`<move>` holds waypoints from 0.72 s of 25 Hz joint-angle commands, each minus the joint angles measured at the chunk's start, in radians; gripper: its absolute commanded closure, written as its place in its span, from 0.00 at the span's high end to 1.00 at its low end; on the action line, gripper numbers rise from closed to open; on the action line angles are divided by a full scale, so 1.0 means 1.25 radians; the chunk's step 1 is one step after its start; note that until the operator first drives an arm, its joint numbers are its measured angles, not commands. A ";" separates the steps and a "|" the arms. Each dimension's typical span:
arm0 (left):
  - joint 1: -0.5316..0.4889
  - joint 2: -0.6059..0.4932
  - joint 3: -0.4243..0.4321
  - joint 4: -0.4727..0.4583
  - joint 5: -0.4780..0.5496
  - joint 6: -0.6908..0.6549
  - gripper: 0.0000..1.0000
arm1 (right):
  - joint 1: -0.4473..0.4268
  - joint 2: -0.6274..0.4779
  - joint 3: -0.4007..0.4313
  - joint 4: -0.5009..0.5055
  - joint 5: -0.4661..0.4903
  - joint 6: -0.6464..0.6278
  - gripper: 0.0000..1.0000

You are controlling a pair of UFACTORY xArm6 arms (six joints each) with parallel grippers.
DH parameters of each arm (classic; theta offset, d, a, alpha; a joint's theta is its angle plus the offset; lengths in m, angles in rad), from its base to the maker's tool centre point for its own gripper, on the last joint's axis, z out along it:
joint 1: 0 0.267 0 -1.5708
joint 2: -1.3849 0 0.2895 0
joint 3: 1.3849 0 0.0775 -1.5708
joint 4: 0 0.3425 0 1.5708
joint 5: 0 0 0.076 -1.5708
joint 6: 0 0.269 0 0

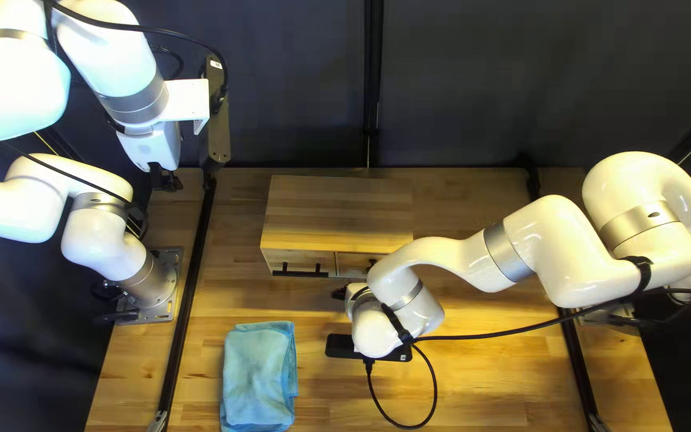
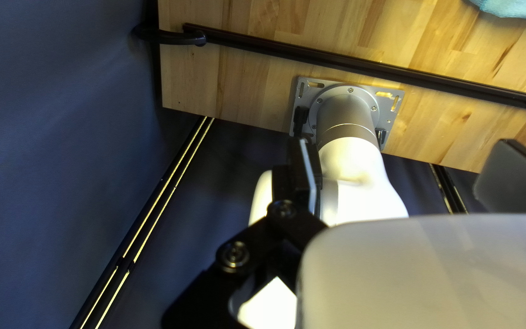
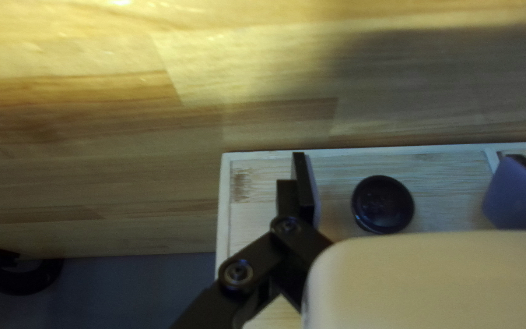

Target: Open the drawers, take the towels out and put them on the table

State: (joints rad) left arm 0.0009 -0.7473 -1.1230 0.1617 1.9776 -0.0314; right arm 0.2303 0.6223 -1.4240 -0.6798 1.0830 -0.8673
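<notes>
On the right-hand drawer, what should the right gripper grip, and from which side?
The round black knob on the drawer front, approached head-on from the near edge of the table, which the fronts of the drawer box face. It looks like the only raised feature on a flat panel, so one finger on either side should give a pull. The open right gripper brackets it, not touching.

You have pale wood tabletop (image 1: 489, 384). Drawer cabinet (image 1: 336, 213) sits mid-table toward far edge. Folded blue towel (image 1: 260, 375) lies at near edge, left of centre. Base plate (image 1: 156, 288) bolted near left edge; black rail (image 1: 192, 252) just beside it.
</notes>
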 commanded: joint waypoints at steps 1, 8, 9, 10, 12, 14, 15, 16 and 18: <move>0.000 0.000 0.000 0.000 0.000 0.000 1.00 | -0.001 -0.010 0.006 0.003 0.006 -0.002 1.00; 0.000 0.000 0.000 0.000 0.000 0.000 1.00 | -0.001 -0.018 0.018 0.006 0.004 0.002 1.00; 0.000 0.000 0.000 0.000 0.000 0.000 1.00 | -0.001 -0.019 0.019 0.006 0.003 0.002 1.00; 0.000 0.000 0.000 0.000 0.000 0.000 1.00 | -0.002 -0.019 0.019 0.006 0.002 0.001 1.00; 0.000 0.000 0.000 0.000 0.000 0.000 1.00 | -0.002 -0.019 0.019 0.007 0.001 0.000 1.00; 0.000 0.000 0.000 0.000 0.000 0.000 1.00 | -0.002 -0.019 0.019 0.007 0.001 0.000 1.00; 0.000 0.000 0.000 0.000 0.000 0.000 1.00 | -0.002 -0.019 0.019 0.007 0.001 0.000 1.00; 0.000 0.000 0.000 0.000 0.000 0.000 1.00 | -0.002 -0.019 0.019 0.007 0.001 0.000 0.97; 0.000 0.000 0.000 0.000 0.000 0.000 1.00 | -0.002 -0.019 0.019 0.007 0.001 0.000 0.00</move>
State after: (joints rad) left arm 0.0009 -0.7473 -1.1230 0.1617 1.9776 -0.0314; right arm 0.2277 0.5990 -1.4008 -0.6714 1.0848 -0.8676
